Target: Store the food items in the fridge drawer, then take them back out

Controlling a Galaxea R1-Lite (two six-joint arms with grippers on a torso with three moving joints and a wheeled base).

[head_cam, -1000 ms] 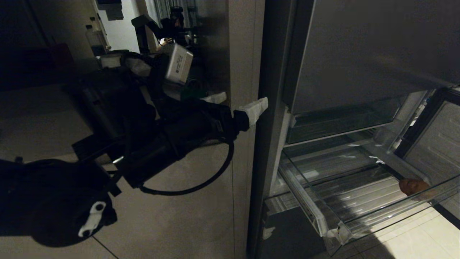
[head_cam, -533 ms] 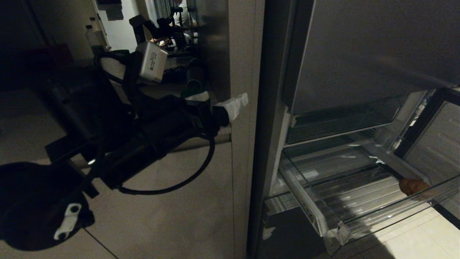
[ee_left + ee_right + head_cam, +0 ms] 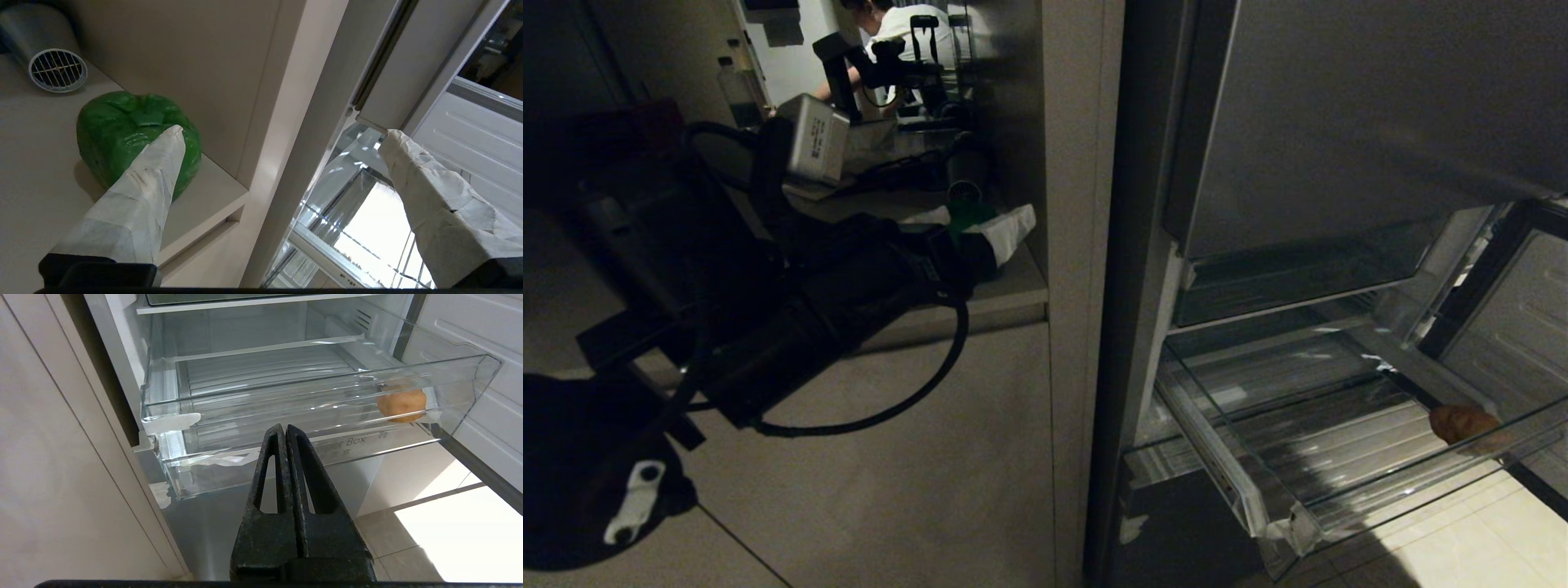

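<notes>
Potato (image 3: 1462, 425) in drawer (image 3: 1262, 506), well apart from open left hand (image 3: 980, 224).

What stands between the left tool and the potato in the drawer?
In the head view, the fridge's upright cabinet panel and the drawer's clear side wall separate the left tool from the potato.

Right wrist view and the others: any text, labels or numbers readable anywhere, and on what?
"Box", the end of a longer word-pair: printed on the clear front of the fridge drawer. The start hides behind the right gripper; a partial "...er" shows.
Grey box on the left arm: printed label, too small to read.
Nothing else readable.
</notes>
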